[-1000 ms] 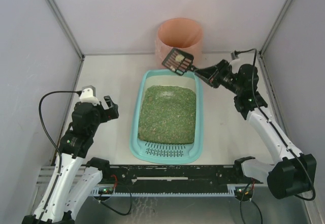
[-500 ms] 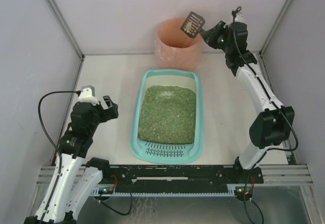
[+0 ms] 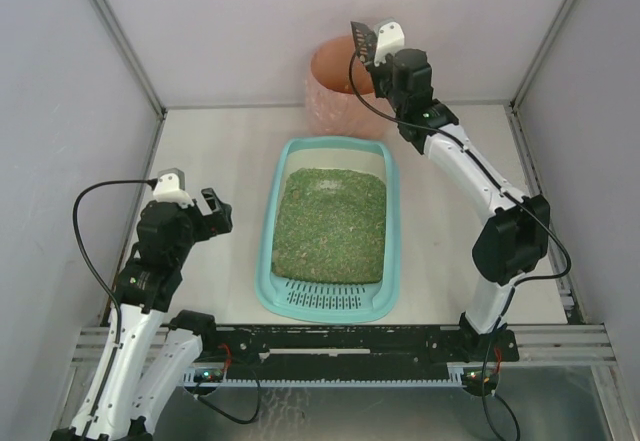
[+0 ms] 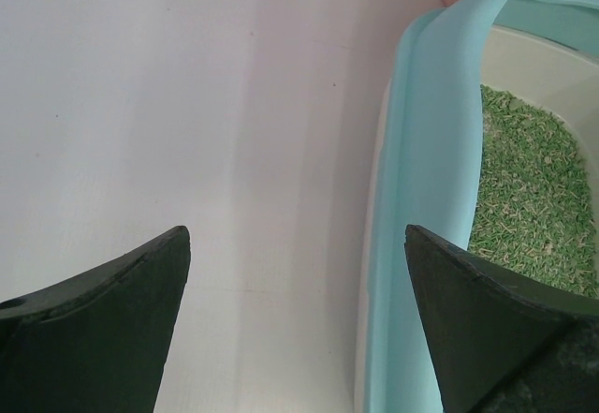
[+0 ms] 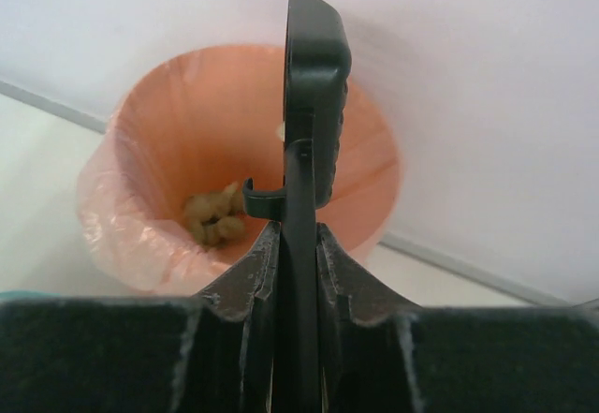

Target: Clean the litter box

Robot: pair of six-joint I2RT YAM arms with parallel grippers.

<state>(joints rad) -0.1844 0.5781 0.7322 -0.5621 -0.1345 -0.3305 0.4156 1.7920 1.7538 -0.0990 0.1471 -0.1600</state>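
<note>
**Near.** Your left claw [image 3: 220, 211] is held well above the worktop [image 3: 220, 151] with its jaws spread wide and nothing between them. In the left wrist view the claw [image 4: 295, 240] frames bare worktop [image 4: 187, 104] on its left side and the teal rim of the litter box [image 4: 435, 151] on its right side.

**Middle.** The litter box [image 3: 268, 251] lies flat on the worktop just to the right of the left claw, apart from it. Its slotted grate is at the end nearest the arm bases. Green-brown granules [image 3: 330, 226] fill the rest. The wrist view shows the granules [image 4: 529, 188] lying below the rim.

**Far.** Your right claw [image 3: 372, 51] is raised beyond the far end of the litter box. It is pinching the handle of the black scoop [image 3: 360, 39]. In the right wrist view the claw [image 5: 298, 244] is pressed on the scoop [image 5: 314, 76], which stands edge-on and upright ahead of the tips. Below and beyond those tips sits the pink-orange bin [image 5: 140, 207], open upward, with tan clumps [image 5: 213, 218] at its bottom. From above, the scoop is over the bin's [image 3: 335, 91] far rim.
</note>
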